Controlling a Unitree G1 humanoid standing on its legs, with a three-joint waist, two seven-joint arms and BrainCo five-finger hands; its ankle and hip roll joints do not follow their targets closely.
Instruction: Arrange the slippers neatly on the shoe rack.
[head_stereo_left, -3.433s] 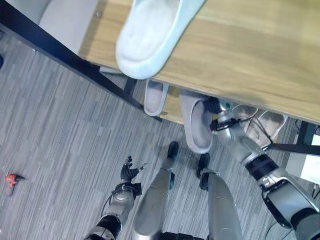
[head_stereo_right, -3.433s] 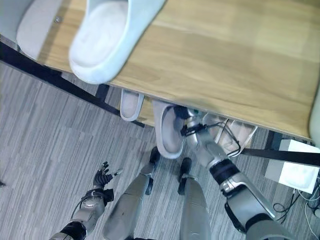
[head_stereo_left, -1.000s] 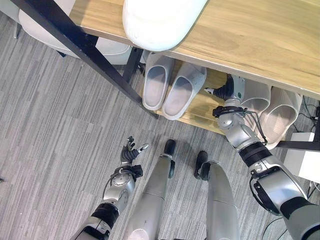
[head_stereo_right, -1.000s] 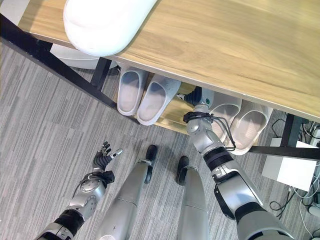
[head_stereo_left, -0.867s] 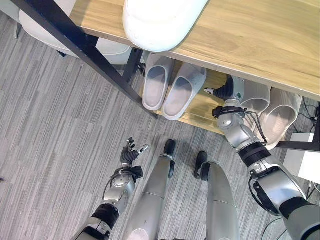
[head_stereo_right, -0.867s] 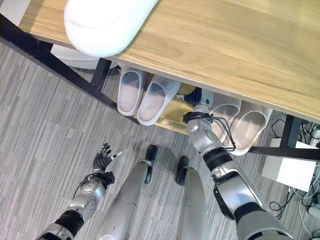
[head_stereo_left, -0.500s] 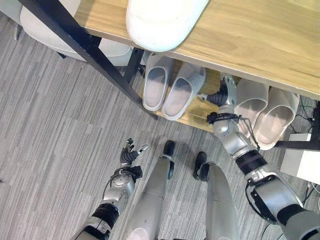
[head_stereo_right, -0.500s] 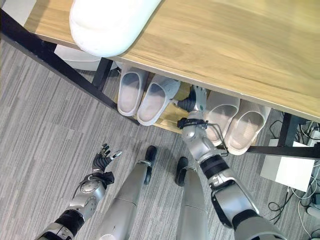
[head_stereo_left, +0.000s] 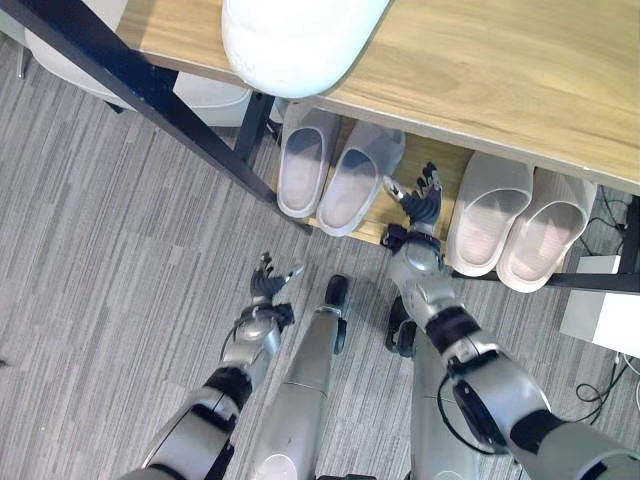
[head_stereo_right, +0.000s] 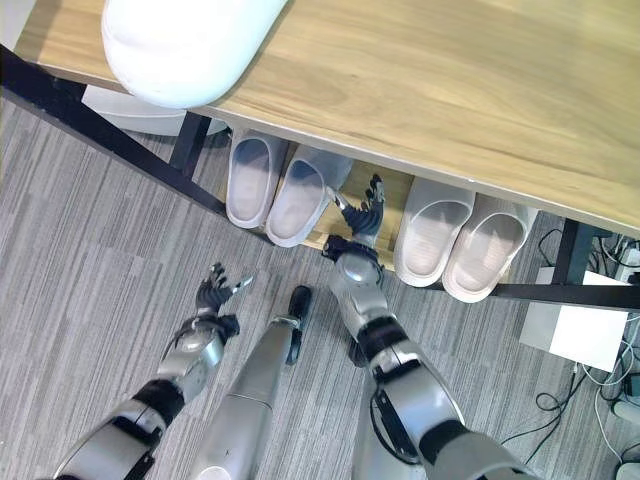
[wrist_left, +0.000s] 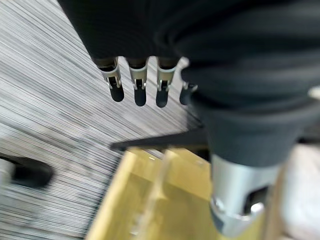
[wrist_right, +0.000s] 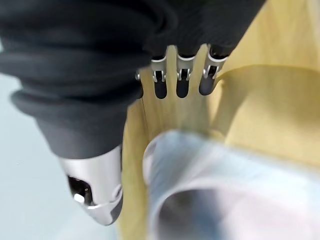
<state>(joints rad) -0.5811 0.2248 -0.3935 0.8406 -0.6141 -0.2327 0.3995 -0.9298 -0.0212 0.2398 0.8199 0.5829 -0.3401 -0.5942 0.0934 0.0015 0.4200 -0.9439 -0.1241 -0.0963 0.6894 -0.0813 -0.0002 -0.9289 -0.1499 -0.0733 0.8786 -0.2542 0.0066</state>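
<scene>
Two pairs of pale grey slippers stand toe-in on the wooden lower shelf (head_stereo_left: 385, 215) of the shoe rack. The left pair (head_stereo_left: 303, 170) (head_stereo_left: 355, 185) lies close together, and so does the right pair (head_stereo_left: 487, 212) (head_stereo_left: 545, 235). A white slipper (head_stereo_left: 295, 40) rests on the top shelf (head_stereo_left: 500, 70). My right hand (head_stereo_left: 422, 198) is open, holding nothing, at the shelf's front edge in the gap between the pairs. In the right wrist view a slipper (wrist_right: 225, 200) lies just past its straight fingers (wrist_right: 182, 82). My left hand (head_stereo_left: 268, 287) hangs open over the floor.
The rack's black metal frame (head_stereo_left: 150, 90) runs diagonally at the left, with a pale object (head_stereo_left: 65, 60) behind it. Grey striped carpet (head_stereo_left: 110, 300) covers the floor. A white box (head_stereo_left: 600, 315) and cables lie at the right.
My right hand has moved down and opened in the gap between the pairs of slippers, fingers spread. The camera has shifted. The left hand stays open.
</scene>
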